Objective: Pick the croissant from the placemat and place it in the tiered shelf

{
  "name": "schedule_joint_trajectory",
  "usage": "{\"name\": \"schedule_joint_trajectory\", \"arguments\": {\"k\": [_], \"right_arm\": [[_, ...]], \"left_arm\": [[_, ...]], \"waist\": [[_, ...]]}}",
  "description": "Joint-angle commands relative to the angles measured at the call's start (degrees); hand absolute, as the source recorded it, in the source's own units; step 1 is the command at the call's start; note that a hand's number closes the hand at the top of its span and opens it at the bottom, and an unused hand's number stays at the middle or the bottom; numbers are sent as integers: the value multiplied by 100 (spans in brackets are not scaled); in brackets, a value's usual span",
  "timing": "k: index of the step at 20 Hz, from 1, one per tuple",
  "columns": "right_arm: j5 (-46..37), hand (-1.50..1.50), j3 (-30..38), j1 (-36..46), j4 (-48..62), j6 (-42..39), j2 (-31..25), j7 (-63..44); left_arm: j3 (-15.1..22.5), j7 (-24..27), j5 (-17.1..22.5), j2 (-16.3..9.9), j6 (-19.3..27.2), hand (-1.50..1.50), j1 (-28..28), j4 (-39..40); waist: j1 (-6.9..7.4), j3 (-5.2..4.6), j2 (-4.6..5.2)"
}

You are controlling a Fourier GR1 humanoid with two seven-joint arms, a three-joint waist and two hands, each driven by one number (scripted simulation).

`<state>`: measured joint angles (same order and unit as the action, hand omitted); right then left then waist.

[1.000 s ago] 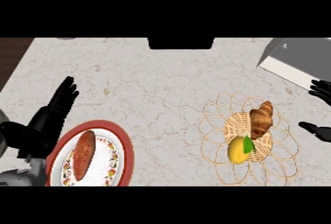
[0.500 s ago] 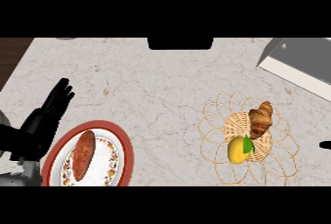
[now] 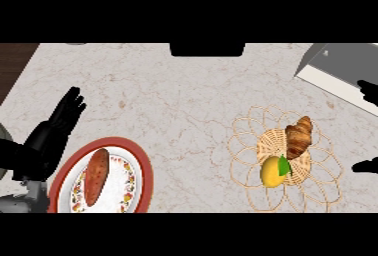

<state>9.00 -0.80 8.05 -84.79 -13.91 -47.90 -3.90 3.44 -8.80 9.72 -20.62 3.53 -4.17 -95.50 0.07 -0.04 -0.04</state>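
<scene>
Croissant [image 3: 298, 137]: I saw it lying on the woven placemat [image 3: 251, 150], just left of my right hand's fingertips and well to the right of my left hand.
Long axis: it ran from upper right to lower left, steeply, closer to the view's vertical than to its horizontal. Its upper tip pointed up and slightly right, toward the grey shelf; its lower tip pointed down at the lemon.
Contact: neither hand touched it, as far as I could see.
Lemon [image 3: 274, 171]: yellow with a green leaf, on the same mat, touching or nearly touching the croissant's lower end; I could not tell which.
Right hand [image 3: 367, 166]: only dark fingertips showed at the view's right edge, one part beside the mat and another higher up against the shelf. I could not tell how its fingers stood.
Left hand [image 3: 53, 131]: at the view's left, fingers straight and spread, pointing up and right, holding nothing.
Plate [image 3: 137, 172]: red-rimmed, just right of and below my left hand, carrying a long reddish-brown sweet potato [image 3: 97, 176].
Tiered shelf [image 3: 341, 67]: grey and white, at the upper right corner, above my right hand's fingertips and apart from the croissant.
Counter [image 3: 170, 100]: pale marbled stone under everything.
</scene>
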Motion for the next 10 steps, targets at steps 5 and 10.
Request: {"name": "schedule_joint_trajectory", "arguments": {"k": [5,10], "right_arm": [[-1056,-150,-565,446,-404,23,195,-1221],[-1617,-150,-523,780,-11,-272,661,-1201]], "left_arm": [[-196,-211,15,-17,-183,0,-40,-223],[-19,339,-471,359,-228,0,129,183]], "waist": [[26,1,-2],[12,2,5]]}}
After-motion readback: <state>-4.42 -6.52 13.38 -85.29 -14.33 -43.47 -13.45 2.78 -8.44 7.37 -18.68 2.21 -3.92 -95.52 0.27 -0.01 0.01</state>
